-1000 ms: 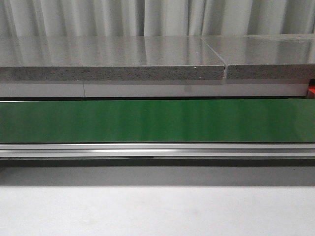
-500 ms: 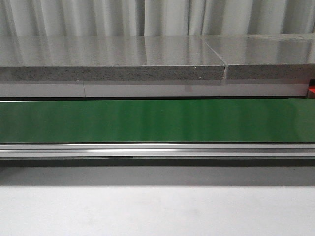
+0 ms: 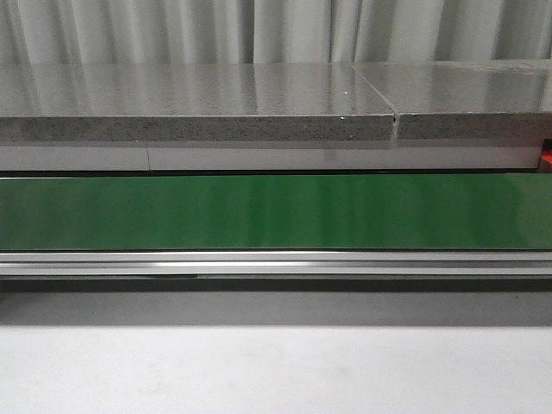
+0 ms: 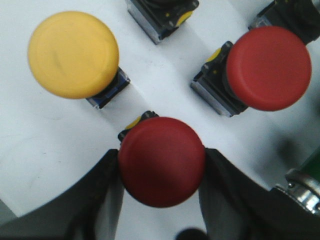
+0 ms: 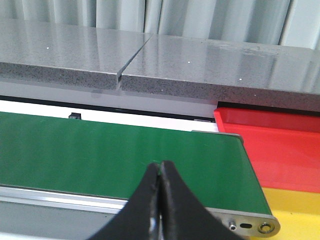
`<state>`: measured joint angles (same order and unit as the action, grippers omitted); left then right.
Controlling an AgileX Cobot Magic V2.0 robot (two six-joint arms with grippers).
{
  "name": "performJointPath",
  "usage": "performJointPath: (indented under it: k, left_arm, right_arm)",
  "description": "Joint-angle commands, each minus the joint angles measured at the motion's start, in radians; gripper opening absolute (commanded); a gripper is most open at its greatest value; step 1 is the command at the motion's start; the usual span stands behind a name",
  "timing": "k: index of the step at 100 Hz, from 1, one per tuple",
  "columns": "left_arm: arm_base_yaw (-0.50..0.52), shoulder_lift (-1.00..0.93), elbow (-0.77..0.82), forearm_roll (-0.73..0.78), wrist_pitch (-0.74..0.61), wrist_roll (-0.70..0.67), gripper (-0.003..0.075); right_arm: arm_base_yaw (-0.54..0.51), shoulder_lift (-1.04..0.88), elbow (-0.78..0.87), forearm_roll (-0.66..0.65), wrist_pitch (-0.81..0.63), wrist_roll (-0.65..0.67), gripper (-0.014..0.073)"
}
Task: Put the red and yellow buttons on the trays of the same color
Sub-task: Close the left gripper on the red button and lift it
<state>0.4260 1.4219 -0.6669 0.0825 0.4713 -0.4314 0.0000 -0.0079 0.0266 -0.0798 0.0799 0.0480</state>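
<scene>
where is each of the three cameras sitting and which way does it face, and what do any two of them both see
Front view: set low, looking forward across the white table at the green conveyor belt and grey counter; no robot part shows.
Left wrist view: looks down on a white surface with a yellow button and two red buttons; the left gripper brackets the nearer red button.
Right wrist view: faces forward over the belt's end toward the red tray and yellow tray; the right gripper shows, fingers together.
Shared: front and right wrist views both show belt and counter.
</scene>
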Motion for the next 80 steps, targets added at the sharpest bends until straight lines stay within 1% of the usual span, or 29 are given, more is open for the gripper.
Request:
performJointPath:
  k: [1,6,15,30,41,51,60,80]
  left_arm:
    - [0.003,-0.023,-0.029,-0.002,-0.014,-0.009,0.0097]
    - [0.003,-0.023,-0.029,0.001,-0.002,-0.009,0.0046]
    - [0.003,-0.023,-0.029,0.001,0.037,-0.009,-0.0018]
    - [0.001,-0.062,-0.029,0.001,0.101,0.000,-0.0019]
    - [0.001,-0.132,-0.029,0.001,0.131,0.014,-0.0019]
    - [0.001,-0.209,-0.032,-0.019,0.175,0.080,-0.0019]
    - [0.001,-0.276,-0.052,-0.068,0.215,0.133,-0.0019]
    - [0.001,-0.341,-0.190,-0.194,0.311,0.271,-0.0019]
  right_arm:
    - [-0.002,-0.017,-0.010,-0.010,-0.086,0.001,-0.0069]
    - [-0.002,-0.017,-0.010,-0.010,-0.086,0.001,-0.0069]
    - [-0.002,-0.017,-0.010,-0.010,-0.086,0.001,-0.0069]
    - [-0.002,-0.017,-0.010,-0.010,-0.086,0.001,-0.0069]
    - [-0.002,-0.017,-0.010,-0.010,-0.086,0.001,-0.0069]
    - [-0.002,-0.017,-0.010,-0.010,-0.086,0.001,-0.0069]
    - [-0.002,-0.017,-0.010,-0.010,-0.086,0.001,-0.0069]
    - [-0.002,-0.017,-0.010,-0.010,-0.086,0.001,-0.0069]
